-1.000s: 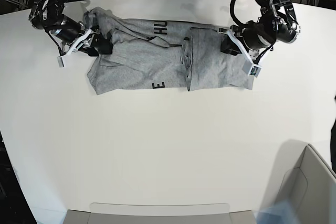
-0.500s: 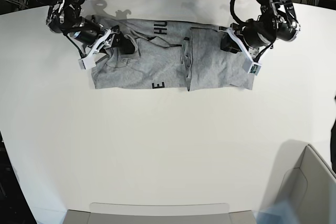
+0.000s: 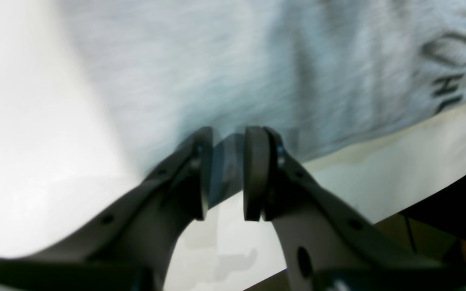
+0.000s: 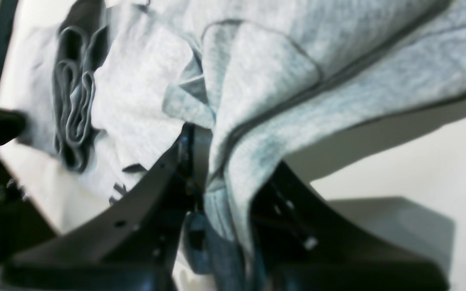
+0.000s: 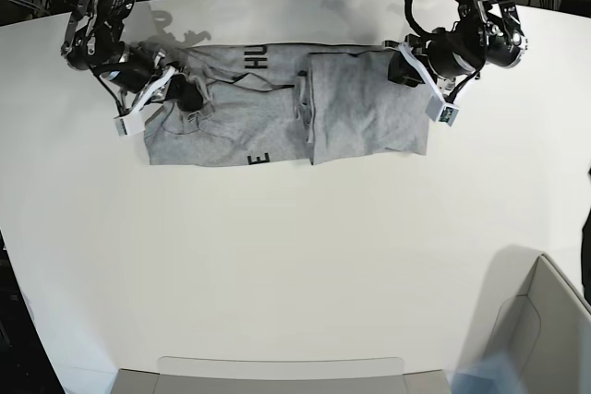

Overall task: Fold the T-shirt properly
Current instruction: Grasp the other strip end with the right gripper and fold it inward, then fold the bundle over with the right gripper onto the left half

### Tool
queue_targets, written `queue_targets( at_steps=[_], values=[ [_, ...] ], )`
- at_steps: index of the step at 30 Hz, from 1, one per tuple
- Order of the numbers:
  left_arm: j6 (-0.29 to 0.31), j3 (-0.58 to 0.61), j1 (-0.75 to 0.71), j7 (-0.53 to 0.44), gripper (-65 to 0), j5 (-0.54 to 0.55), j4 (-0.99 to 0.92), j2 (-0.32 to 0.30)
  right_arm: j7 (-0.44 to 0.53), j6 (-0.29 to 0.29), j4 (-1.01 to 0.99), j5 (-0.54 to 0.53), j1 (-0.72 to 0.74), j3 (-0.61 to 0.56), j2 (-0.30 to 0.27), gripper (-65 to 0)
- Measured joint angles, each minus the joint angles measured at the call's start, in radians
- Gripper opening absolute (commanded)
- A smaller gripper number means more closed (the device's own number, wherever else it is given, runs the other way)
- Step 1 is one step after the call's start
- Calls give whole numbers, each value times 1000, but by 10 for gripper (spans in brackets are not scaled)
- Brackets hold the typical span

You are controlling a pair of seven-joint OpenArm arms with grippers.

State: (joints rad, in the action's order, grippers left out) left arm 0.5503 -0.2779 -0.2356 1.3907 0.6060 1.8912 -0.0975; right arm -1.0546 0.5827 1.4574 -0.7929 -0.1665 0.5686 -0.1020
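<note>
Where the right gripper (image 4: 221,173) meets the cloth, its two dark fingers (image 4: 164,190) are clamped on a bunched fold of the T-shirt (image 4: 257,81), grey fabric filling the space between them and spilling down past the fingertips. Just beyond that grip, the fabric lifts off the white table (image 4: 419,161) and casts a shadow under its raised edge, and further back a stack of rippled hems shows at the garment's folded middle. In the base view this gripper (image 5: 181,91) sits at the shirt's left end, where the cloth is rumpled.

The left gripper (image 3: 224,173) holds its rounded pads (image 3: 255,173) slightly apart, with only a narrow gap between them; they sit at the shirt's edge, and whether cloth is pinched there I cannot tell. Past the pads the grey fabric (image 3: 257,60) lies smooth, with dark letters near its far corner. In the base view this gripper (image 5: 404,64) is at the shirt's right end.

The T-shirt (image 5: 277,108) lies stretched across the far part of the table (image 5: 295,265), its right portion folded over, letters showing at the top and lower edge.
</note>
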Motion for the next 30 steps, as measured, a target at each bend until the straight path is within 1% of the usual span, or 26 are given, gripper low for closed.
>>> queue_targets(
  at_steps=[1, 2, 5, 7, 9, 10, 12, 13, 15, 17, 18, 19, 20, 21, 22, 23, 24, 25, 26, 27, 28, 29, 30],
  values=[
    [0, -4, 0, 0, -520, 0, 0, 1, 15, -32, 0, -2, 0, 0, -17, -650],
    [0, -5, 0, 0, -520, 0, 0, 1, 23, -52, 0, -3, 0, 0, -31, -650],
    [0, -9, 0, 0, -520, 0, 0, 1, 68, -161, 4, 0, -6, -5, -71, -650],
    [0, -9, 0, 0, -520, 0, 0, 0, 77, -224, 42, 32, -15, -8, -88, -650],
    [0, -9, 0, 0, -520, 0, 0, 0, 82, -274, 105, 92, -17, -6, -93, -650],
    [-1, -8, -1, 0, -520, 0, 0, -4, 82, -290, 142, 126, -16, -6, -92, -650],
    [0, -8, -3, 0, -520, 0, 0, -26, 88, -330, 220, 190, -13, -21, -74, -650],
    [-2, -8, -2, 0, -520, -2, 0, -39, 93, -358, 256, 237, -11, -47, -65, -650],
    [-2, -8, -3, 0, -520, -1, 0, -66, 85, -400, 315, 328, -11, -119, -47, -650],
    [-4, -9, -15, -1, -520, 0, 0, -91, 85, -452, 361, 394, -13, -220, -32, -650],
    [-4, -9, -20, 0, -520, -2, 0, -102, 90, -492, 382, 460, -13, -275, -23, -650],
    [-4, -9, -26, 0, -520, -3, 0, -111, 87, -520, 394, 501, -11, -325, -13, -650],
    [-4, -8, -28, 0, -520, -1, 0, -121, 85, -543, 402, 539, -11, -374, -11, -650],
    [-4, -8, -28, 0, -520, -1, 0, -129, 85, -571, 412, 600, -12, -426, -8, -650],
    [-4, -9, -28, 0, -520, -1, 0, -135, 82, -592, 418, 626, -11, -467, 2, -650],
    [-4, -9, -27, 0, -520, -1, 0, -141, 84, -626, 429, 677, -11, -510, 9, -650],
    [-4, -9, -27, -1, -520, 0, 0, -143, 80, -638, 438, 710, -10, -550, 19, -650],
    [-4, -8, -27, 0, -520, -1, 0, -145, 78, -673, 449, 755, -7, -595, 26, -650],
    [-4, -8, -28, 0, -520, 0, 0, -145, 82, -689, 457, 796, -5, -638, 37, -650],
    [-4, -8, -28, 0, -520, -1, 0, -146, 82, -722, 465, 853, -2, -689, 44, -650],
    [-4, -9, -28, 0, -520, -1, 0, -146, 83, -731, 468, 888, 1, -732, 55, -650],
    [-4, -8, -27, 0, -520, -1, 0, -146, 79, -756, 468, 949, 7, -782, 57, -650],
    [-4, -8, -27, 0, -519, 0, 0, -146, 59, -765, 465, 992, 12, -827, 66, -650]
  ],
)
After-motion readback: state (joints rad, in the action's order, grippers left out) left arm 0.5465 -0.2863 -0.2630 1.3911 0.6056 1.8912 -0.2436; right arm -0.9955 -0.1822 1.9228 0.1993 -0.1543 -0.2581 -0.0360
